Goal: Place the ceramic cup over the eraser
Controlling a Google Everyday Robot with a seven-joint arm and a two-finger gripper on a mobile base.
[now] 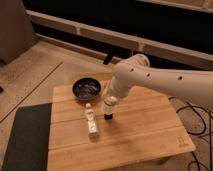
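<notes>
We see the gripper (109, 101) over the middle of the wooden table (145, 131), with the ceramic cup (109, 106) directly above the eraser (108, 116). The bowl (86, 88) sits behind and left; the plastic bottle (91, 120) lies just left of the eraser

The pincer (109, 104) hangs above the middle of the low, pale wooden slatted table (145, 135), which fills the near centre of the scene. Its planks run left to right, and a small dark mark sits near its right near corner. A dark grey rectangular floor mat (27, 137) lies on the left, its edge just beside the table. Speckled beige flooring (35, 75) stretches to the far left, crossed by thin seam lines. Along the far side runs a long pale ledge (75, 29) against a dark wall (125, 17). Black cables (197, 120) trail on the right. Light is warm and dim.
</notes>
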